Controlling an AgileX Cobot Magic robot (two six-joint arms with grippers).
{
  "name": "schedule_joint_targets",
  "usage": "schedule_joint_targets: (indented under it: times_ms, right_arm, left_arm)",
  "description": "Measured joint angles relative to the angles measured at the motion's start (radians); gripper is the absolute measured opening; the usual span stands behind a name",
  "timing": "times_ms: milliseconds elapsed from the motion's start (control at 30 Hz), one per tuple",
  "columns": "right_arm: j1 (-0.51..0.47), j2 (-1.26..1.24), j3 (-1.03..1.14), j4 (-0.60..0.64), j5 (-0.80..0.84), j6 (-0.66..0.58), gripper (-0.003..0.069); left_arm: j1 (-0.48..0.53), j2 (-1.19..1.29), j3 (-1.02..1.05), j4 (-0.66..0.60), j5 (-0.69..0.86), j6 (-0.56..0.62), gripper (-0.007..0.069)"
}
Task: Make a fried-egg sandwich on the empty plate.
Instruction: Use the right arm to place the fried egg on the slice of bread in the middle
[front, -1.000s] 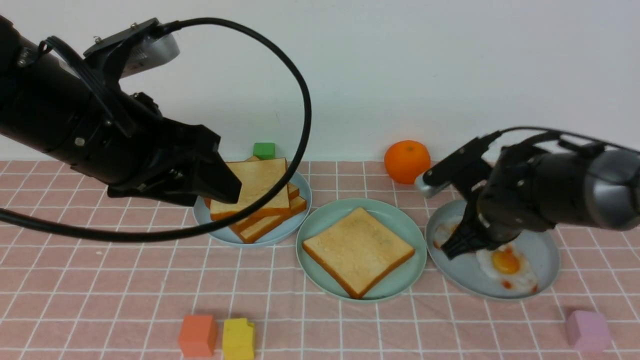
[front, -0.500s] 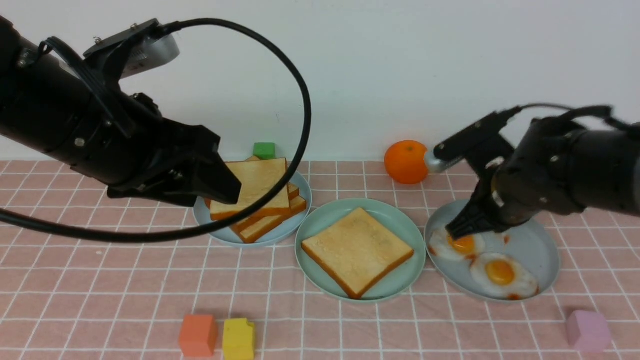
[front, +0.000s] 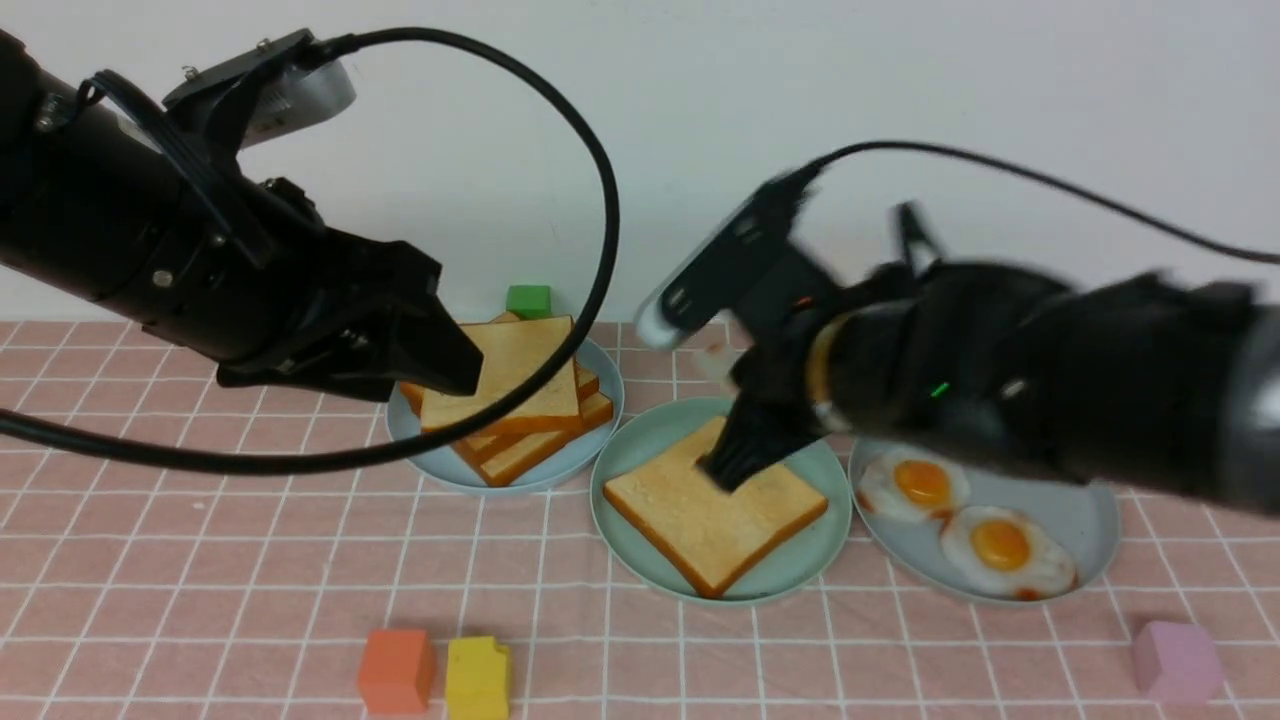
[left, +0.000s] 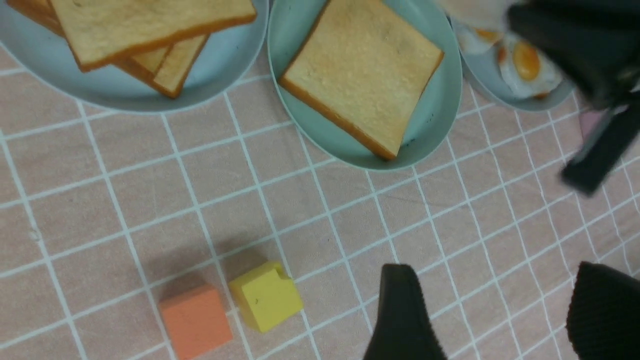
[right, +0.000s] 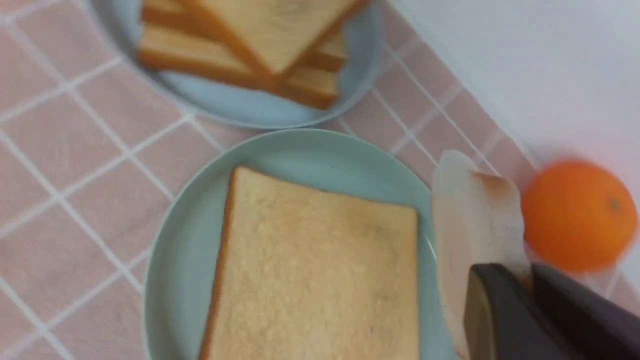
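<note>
The black left arm (front: 120, 230) and right arm (front: 1080, 400) are trailing black cables (front: 605, 220); a silver-grey camera pod (front: 305, 90) is riding a screwed bracket (front: 215, 85) above the left claw (front: 455, 375), a green light (front: 938, 390) glowing behind the right claw (front: 730, 465).

Your table wears a matt pink cloth (front: 200, 560), faintly creased. The mint-green plate (front: 625, 460), the blue-grey toast plate (front: 570, 460) and the blue-grey egg plate (front: 1085, 530) look like smooth plastic with a soft sheen. The toast slice (front: 715, 510) is matt and finely porous. The plated eggs (front: 1000, 550) have glossy yolks. The held egg (right: 470, 235) looks slick and rubbery in the right gripper (right: 520, 280), whose fingers look like matt black plastic. Near the cloth's front edge, the orange block (front: 396, 670) looks like matt foam.
</note>
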Motion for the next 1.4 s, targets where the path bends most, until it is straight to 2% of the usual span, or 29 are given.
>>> schedule_joint_targets:
  times_ms: [167,400,533,667,700,733,767,800,833,933,1000,1233,1400]
  right_arm:
    - [0.001,0.075,0.0,-0.096,-0.022,0.0,0.0068]
    - [0.007,0.136,0.0,-0.108,-0.07,0.0,0.0073]
    - [0.007,0.154,0.0,-0.119,-0.074,0.0,0.0111]
    - [0.007,0.154,0.0,-0.119,-0.071,0.0,0.0276]
    - [0.007,0.154,0.0,-0.119,-0.069,0.0,0.0276]
    - [0.007,0.154,0.0,-0.118,-0.068,0.0,0.0358]
    - [0.007,0.152,0.0,-0.111,-0.066,0.0,0.0402]
    - [0.007,0.151,0.0,-0.109,-0.066,0.0,0.041]
    - [0.007,0.145,0.0,-0.086,-0.065,0.0,0.0464]
    - [0.007,0.128,0.0,-0.015,-0.065,0.0,0.0545]
    - [0.007,0.122,0.0,0.042,-0.063,0.0,0.0568]
    - [0.007,0.12,0.0,0.297,-0.058,0.035,0.0566]
    - [0.007,0.099,-0.007,0.395,0.018,0.072,0.0522]
  left_arm:
    - [0.0,0.0,0.001,0.008,-0.002,0.0,0.0474]
    - [0.0,0.0,0.001,0.015,0.002,0.0,0.0474]
    - [0.0,0.0,0.001,0.016,0.011,0.0,0.0474]
    - [0.0,0.0,0.001,0.017,0.013,0.0,0.0474]
    - [0.0,0.0,0.001,0.017,0.013,0.0,0.0474]
    - [0.0,0.0,0.001,0.017,0.013,0.0,0.0474]
    - [0.0,0.0,0.001,0.017,0.013,0.0,0.0474]
    - [0.0,0.0,0.001,0.017,0.013,0.0,0.0474]
    - [0.0,0.0,0.001,0.018,0.013,0.0,0.0474]
    - [0.0,0.0,0.001,0.018,0.013,0.0,0.0474]
    - [0.0,0.0,0.001,0.018,0.013,0.0,0.0474]
    - [0.0,0.0,0.001,0.018,0.013,0.0,0.0474]
    - [0.0,0.0,0.001,0.018,0.013,-0.014,0.0474]
